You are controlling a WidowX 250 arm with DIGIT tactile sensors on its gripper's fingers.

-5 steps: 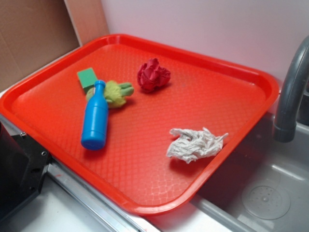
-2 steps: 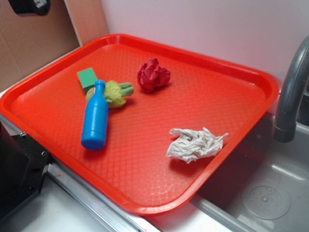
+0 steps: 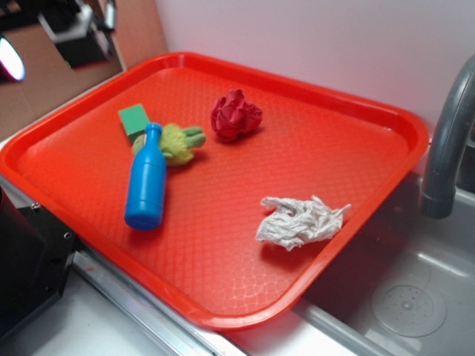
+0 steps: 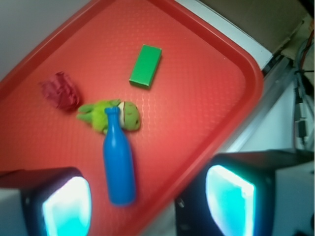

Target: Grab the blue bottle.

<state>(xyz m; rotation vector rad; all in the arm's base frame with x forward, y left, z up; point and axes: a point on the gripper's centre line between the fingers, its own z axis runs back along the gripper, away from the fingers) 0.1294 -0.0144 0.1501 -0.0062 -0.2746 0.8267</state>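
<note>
The blue bottle (image 3: 147,184) lies flat on the red tray (image 3: 349,111), its neck pointing at a green plush toy (image 3: 177,142). In the wrist view the bottle (image 4: 118,164) lies lengthwise, base toward the camera. My gripper (image 3: 56,33) hangs high above the tray's left part, roughly over the bottle. In the wrist view the gripper (image 4: 147,206) is open and empty; its two fingers stand wide at the bottom corners, the bottle's base showing between them far below.
A green square sponge (image 3: 134,119) lies beside the plush toy. A crumpled red cloth (image 3: 235,115) and a crumpled white paper (image 3: 300,220) lie on the tray. A grey faucet (image 3: 447,141) and sink (image 3: 408,308) stand right. A black block (image 3: 30,259) sits front left.
My gripper has come into view at the top left and moved lower toward the tray. The objects on the tray have not moved.
</note>
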